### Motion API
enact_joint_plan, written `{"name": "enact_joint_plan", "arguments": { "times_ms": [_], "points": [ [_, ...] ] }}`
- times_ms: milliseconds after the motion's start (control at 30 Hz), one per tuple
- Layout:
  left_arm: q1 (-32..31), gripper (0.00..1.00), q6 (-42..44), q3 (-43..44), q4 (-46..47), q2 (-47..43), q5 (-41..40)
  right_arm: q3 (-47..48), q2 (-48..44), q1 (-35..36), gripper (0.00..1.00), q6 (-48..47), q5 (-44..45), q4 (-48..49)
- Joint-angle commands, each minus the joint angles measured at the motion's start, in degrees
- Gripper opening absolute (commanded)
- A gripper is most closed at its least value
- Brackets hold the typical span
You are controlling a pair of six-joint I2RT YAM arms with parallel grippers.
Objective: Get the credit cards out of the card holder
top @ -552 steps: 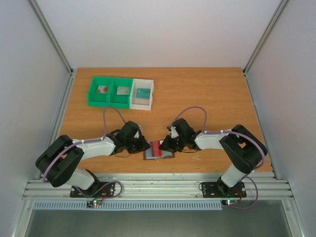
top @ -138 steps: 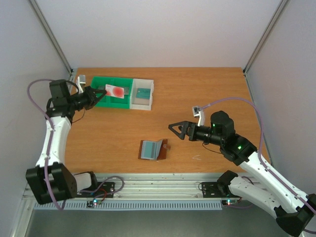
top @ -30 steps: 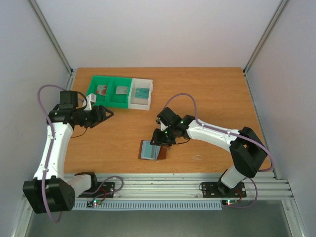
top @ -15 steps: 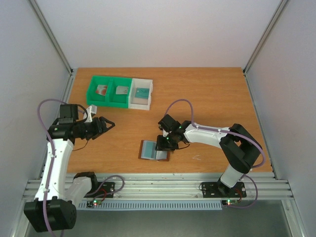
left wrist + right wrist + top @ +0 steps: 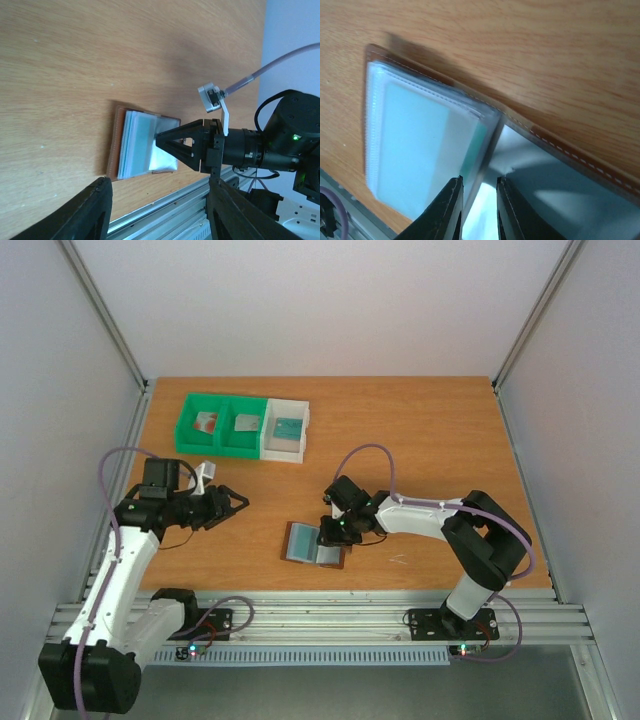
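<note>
Plain white walls, an aluminium frame and a wooden table, that's the whole room. Starting on the left, the green and white bins sit well apart from the left gripper, off to its far side, with a few credit cards lying in the compartments. That gripper hangs over bare wood with its fingers spread and nothing between them. It's pointed at the card holder, which lies open and flat some way ahead of its tips.

Further right, the right gripper is down on the holder. Its wrist view shows the fingertips sitting nearly together over the edge of a clear pocket leaf with a teal card inside. I honestly can't tell if it's pinching the card, just the plastic, or nothing at all.

My two cents on doing this bit right: the bite has to land on the card itself, not the sleeve, or the whole holder probably lifts with it. I'd bring the left one in to pin the brown cover flat on the side away from the right fingers. Then slide the card straight out along the pocket, low and slow, no twisting.
</note>
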Motion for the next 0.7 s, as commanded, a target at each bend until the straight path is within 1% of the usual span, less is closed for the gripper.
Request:
{"name": "enact_joint_plan", "arguments": {
  "times_ms": [0,100,200,267,367,433,567,667],
  "points": [
    [-4.93,0.53,-7.01,-3.66,11.58,1.41,-2.15,-1.88,-0.19,-0.38,0.19,-2.07,-0.81,5.68],
    [-9.41,0.54,-10.87,-6.49,18.06,3.92,-2.15,-3.6,0.3,-0.51,0.18,-2.58,-1.52,8.8],
    [-13.3,0.54,-13.84,-8.93,24.17,7.05,-2.87,-4.39,1.2,-0.73,0.14,-2.75,-1.78,9.74],
    [-15.89,0.54,-15.87,-10.84,29.93,9.7,-4.23,-5.31,1.26,-0.89,0.11,-3.09,-1.62,10.72],
    [-19.05,0.52,-18.96,-13.35,39.24,14.26,-3.98,-6.59,1.27,-1.33,0.08,-3.22,-1.38,11.9],
    [-20.91,0.51,-21.05,-14.12,43.82,16.53,-4.82,-7.25,1.14,-1.58,0.06,-3.22,-1.54,12.52],
    [-22.92,0.5,-20.57,-13.63,45.16,21.03,-5.77,-7.81,0.36,-1.7,0.05,-3.6,-1.53,12.63],
    [-23.86,0.5,-21.06,-14.65,50.77,23.19,-5.51,-8.18,-0.28,-1.77,0.04,-3.87,-1.19,12.45]
  ]
}}
